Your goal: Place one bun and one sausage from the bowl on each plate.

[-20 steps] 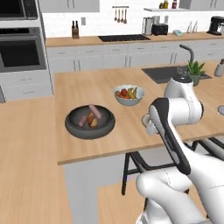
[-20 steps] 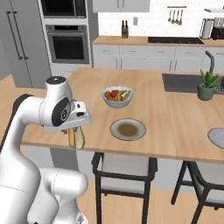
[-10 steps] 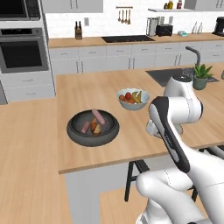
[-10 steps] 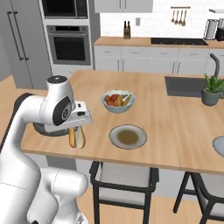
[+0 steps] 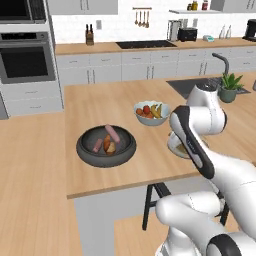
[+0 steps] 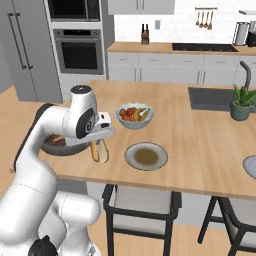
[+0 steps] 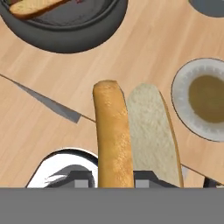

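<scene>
Light wood island [image 6: 200, 150] in a grey-cabinet kitchen, wall oven [image 6: 80, 50] behind. The gripper [image 6: 98, 150] is clamped on a golden bun [image 6: 99, 151] — split, pale inside — hanging just beside a grey-rimmed plate [image 6: 146, 156]. The dark bowl [image 5: 106, 145] holds 2 sausages [image 5: 111, 133] and 1 bun.

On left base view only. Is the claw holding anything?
Observer: Yes. The claw is shut on a bun, gripped at one end.
Operator: Over a plate yet?
Observer: No. In the right base view the bun hangs above the counter, beside the plate, between it and the bowl.
Operator: Anything on that plate?
Observer: No. The hand view shows its beige centre bare.
</scene>
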